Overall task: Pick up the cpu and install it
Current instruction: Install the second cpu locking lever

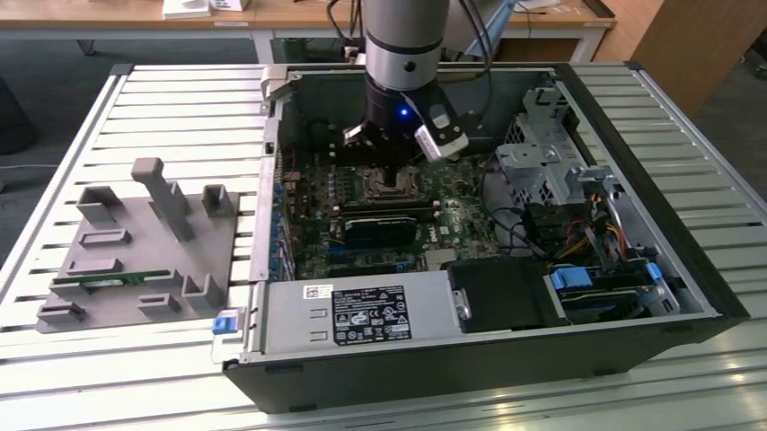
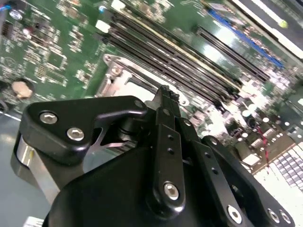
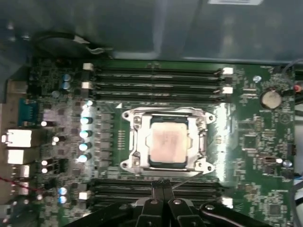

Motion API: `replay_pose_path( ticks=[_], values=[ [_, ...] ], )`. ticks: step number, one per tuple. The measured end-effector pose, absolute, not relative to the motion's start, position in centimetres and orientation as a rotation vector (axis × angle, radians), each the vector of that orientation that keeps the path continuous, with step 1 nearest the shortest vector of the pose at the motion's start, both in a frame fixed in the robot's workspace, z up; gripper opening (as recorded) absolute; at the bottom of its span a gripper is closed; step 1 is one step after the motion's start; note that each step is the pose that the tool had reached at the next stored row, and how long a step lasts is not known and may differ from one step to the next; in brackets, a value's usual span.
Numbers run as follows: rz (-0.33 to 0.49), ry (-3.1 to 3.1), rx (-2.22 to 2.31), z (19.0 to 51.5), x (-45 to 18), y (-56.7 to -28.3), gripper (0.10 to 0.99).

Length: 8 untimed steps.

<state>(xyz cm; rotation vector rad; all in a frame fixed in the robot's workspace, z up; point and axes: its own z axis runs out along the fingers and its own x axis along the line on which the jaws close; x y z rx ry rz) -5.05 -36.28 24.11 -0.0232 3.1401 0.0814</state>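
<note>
The cpu (image 3: 166, 142), a pale silver square chip, lies flat in the metal socket frame (image 3: 132, 142) on the green motherboard (image 3: 251, 142); nothing holds it. My gripper (image 3: 161, 183) hovers just beside the socket over the memory slots, its two black fingers pressed together with nothing between them. In the second wrist view the gripper (image 2: 164, 92) shows its fingertips meeting above the socket frame (image 2: 124, 75). In the exterior view the arm (image 1: 405, 54) reaches down into the open computer case (image 1: 623, 117), with the gripper (image 1: 386, 160) right above the socket frame (image 1: 386, 187).
A grey fixture (image 1: 132, 256) on the exterior view's left holds a green memory stick (image 1: 102, 280). Inside the case are a black ribbed block (image 1: 377, 226), a power supply (image 1: 359, 316), a drive cage (image 1: 540, 157) and cables (image 1: 576, 238). Memory slots (image 3: 156, 78) flank the socket.
</note>
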Motion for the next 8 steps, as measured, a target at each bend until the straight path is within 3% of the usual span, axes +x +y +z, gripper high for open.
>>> replay_pose_path(
  ticks=[8],
  values=[
    [0.082, 3.145, -0.023, 23.11, -5.58, -36.32, 0.106]
  ],
)
